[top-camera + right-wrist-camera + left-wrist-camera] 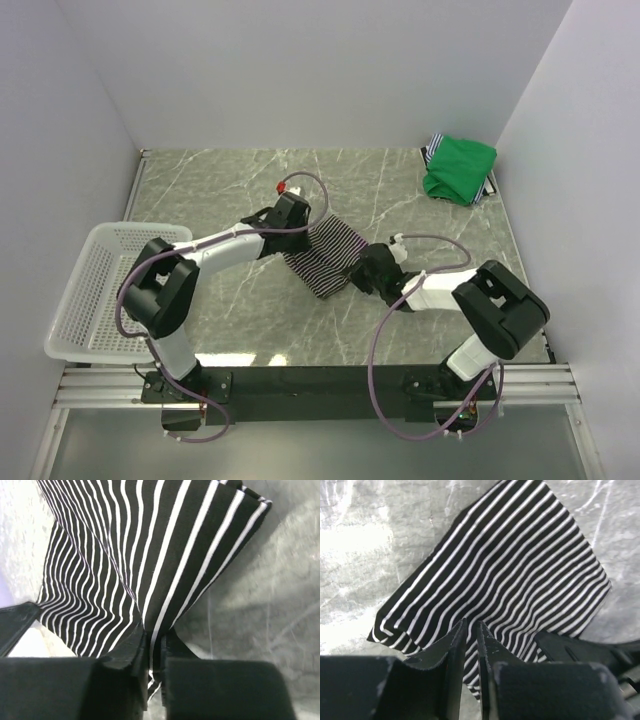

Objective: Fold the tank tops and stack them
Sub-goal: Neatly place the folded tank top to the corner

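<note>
A black-and-white striped tank top (325, 256) lies folded at the middle of the marble table. My left gripper (290, 232) is at its left end, shut on an edge of the striped cloth (505, 575). My right gripper (362, 268) is at its right end, shut on the striped cloth (145, 550), which rises from between its jaws. A bright green tank top (459, 168) lies bunched at the far right corner on top of another striped piece (431, 150).
A white plastic mesh basket (98, 290) stands at the left edge of the table. White walls close in the table on three sides. The arm bases and black rail (310, 382) run along the near edge.
</note>
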`<state>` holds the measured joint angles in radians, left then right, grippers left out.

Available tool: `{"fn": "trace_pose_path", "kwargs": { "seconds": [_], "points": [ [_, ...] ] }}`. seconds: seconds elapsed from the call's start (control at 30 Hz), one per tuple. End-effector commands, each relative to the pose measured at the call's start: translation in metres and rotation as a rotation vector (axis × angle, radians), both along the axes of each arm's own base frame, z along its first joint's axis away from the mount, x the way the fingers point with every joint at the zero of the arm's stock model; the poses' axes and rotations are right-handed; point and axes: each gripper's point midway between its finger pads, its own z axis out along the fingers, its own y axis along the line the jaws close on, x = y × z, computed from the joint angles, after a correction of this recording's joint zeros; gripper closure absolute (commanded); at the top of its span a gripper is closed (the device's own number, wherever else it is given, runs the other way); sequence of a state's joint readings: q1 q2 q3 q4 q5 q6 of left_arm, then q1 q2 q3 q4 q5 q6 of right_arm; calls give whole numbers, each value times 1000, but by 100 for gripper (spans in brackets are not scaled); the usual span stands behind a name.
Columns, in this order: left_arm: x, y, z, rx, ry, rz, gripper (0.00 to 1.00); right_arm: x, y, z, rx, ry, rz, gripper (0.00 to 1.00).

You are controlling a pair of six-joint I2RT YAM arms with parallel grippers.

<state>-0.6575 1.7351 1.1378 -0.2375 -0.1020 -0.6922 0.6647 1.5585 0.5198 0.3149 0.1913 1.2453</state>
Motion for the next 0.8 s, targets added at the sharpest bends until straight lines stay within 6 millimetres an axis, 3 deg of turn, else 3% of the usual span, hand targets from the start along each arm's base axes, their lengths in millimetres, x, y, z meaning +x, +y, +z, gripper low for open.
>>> {"fn": "trace_pose_path", "kwargs": {
  "seconds": [0.0,0.1,0.23,0.27,0.3,0.33,0.37,0.43,0.47,0.5,0.53,0.57,0.63,0.67,0.73,0.77],
  "points": [
    [8,-9,42,-78,-54,-23,80,-3,-27,-23,-202,64,27,100],
    [10,-2,77,-99,-106,-16,78,16,-34,-5,-305,54,53,100],
    [7,12,142,-142,-209,-3,77,44,-45,20,-537,56,185,100],
    [4,15,150,-143,-217,-5,77,52,-53,15,-591,88,200,100],
    [1,17,157,-150,-224,-7,76,68,-51,32,-622,74,215,100],
    [-4,21,168,-166,-243,-8,76,75,-56,26,-695,97,271,100],
    [-8,23,169,-166,-245,-12,76,96,-60,44,-717,82,264,100],
    [-15,30,179,-175,-270,-11,75,115,-71,40,-809,103,318,100],
    [-19,34,177,-163,-270,-14,75,135,-71,57,-832,74,313,100],
    [-20,39,176,-154,-270,-10,75,147,-83,62,-896,74,331,100],
    [-24,42,180,-156,-281,-12,74,156,-91,53,-937,108,340,100],
    [-26,45,176,-143,-278,-19,74,174,-93,71,-954,82,334,100],
    [-31,52,174,-129,-279,-23,74,194,-110,68,-1029,99,371,100],
    [-32,53,173,-125,-277,-29,74,210,-112,84,-1042,67,363,100],
    [-35,54,170,-112,-270,-47,74,234,-128,96,-1092,57,368,100],
    [-36,56,168,-106,-268,-51,74,237,-136,96,-1109,78,377,100]
  ]
}}
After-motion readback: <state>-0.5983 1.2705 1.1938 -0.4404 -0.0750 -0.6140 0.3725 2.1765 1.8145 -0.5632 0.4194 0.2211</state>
